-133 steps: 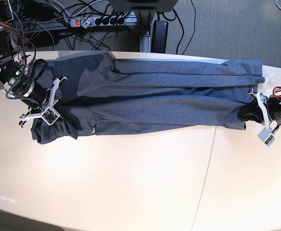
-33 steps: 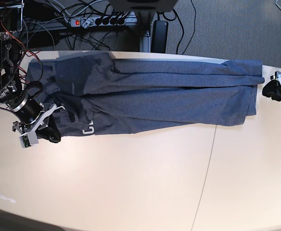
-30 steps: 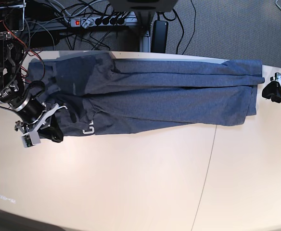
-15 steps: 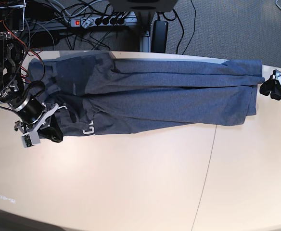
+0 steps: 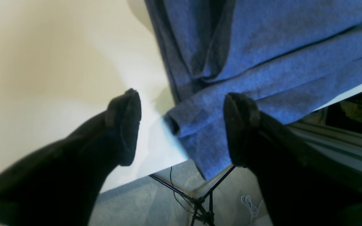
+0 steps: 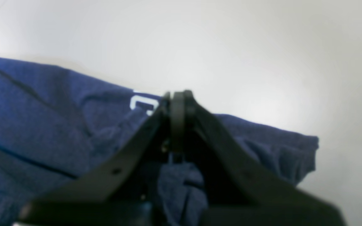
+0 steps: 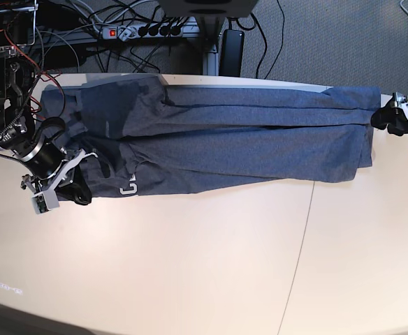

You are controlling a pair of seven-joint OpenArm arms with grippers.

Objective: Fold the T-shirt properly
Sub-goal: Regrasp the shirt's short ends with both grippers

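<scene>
The dark blue-grey T-shirt (image 7: 246,139) lies as a long folded band across the far half of the table, with a bit of white lettering (image 7: 126,188) at its near left edge. My right gripper (image 7: 80,194) is at the shirt's near left corner. In the right wrist view its fingers (image 6: 176,103) are pressed together over puckered cloth (image 6: 42,125) beside the lettering (image 6: 141,103). My left gripper (image 7: 380,120) is at the far right corner. In the left wrist view it (image 5: 182,125) is open, and the shirt's hem corner (image 5: 196,131) lies between the fingers.
The table's far right edge runs right under the left gripper, with floor and thin stand legs (image 5: 200,201) below. A power strip and cables (image 7: 141,29) lie behind the table. A seam (image 7: 298,258) crosses the tabletop.
My left gripper has let go of the near right corner and moved up to the far right corner. My right gripper drew the left end down and has hardly moved in the last second.
</scene>
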